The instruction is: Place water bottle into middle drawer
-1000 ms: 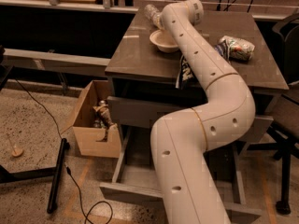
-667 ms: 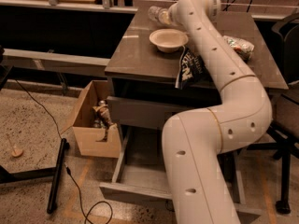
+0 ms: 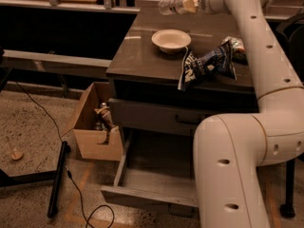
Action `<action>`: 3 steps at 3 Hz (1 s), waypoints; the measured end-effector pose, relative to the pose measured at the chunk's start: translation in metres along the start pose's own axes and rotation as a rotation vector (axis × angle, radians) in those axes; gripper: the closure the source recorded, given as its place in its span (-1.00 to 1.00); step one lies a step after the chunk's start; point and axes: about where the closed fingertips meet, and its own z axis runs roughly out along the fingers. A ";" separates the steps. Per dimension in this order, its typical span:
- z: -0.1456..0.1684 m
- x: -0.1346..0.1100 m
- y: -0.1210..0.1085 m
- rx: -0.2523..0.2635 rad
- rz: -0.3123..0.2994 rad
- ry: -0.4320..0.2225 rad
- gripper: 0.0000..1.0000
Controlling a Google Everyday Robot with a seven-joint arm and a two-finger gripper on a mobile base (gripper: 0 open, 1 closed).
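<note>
While the bottle (image 3: 172, 5) is held in the air, the step in hand looks like the carry from cabinet to drawer. The gripper (image 3: 192, 4) sits at the top of the view, above the far edge of the cabinet (image 3: 137, 56). It is clamped on the bottle's capped end, so the bottle lies level and its base points away from the wrist.

Just below the gripper, on the cabinet top, stands the bowl (image 3: 171, 40). The bag (image 3: 207, 64) lies lower and towards the arm's side, draped over the front edge. Far below the gripper, under a closed drawer (image 3: 156, 118), the drawer (image 3: 142, 195) stands pulled out with its tray bare.

The way to the drawer likely calls for swinging the bottle out past the front edge, clear of bowl and bag. It would then come down into the tray before letting go.

The bag bears white lettering, but it is too crumpled to read. The bottle's label band shows no legible words.
</note>
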 end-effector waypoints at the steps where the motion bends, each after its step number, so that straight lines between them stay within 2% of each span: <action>1: -0.054 -0.017 -0.012 -0.085 -0.044 -0.091 1.00; 2: -0.115 -0.025 -0.015 -0.176 -0.109 -0.165 1.00; 3: -0.197 -0.034 -0.009 -0.248 -0.180 -0.240 1.00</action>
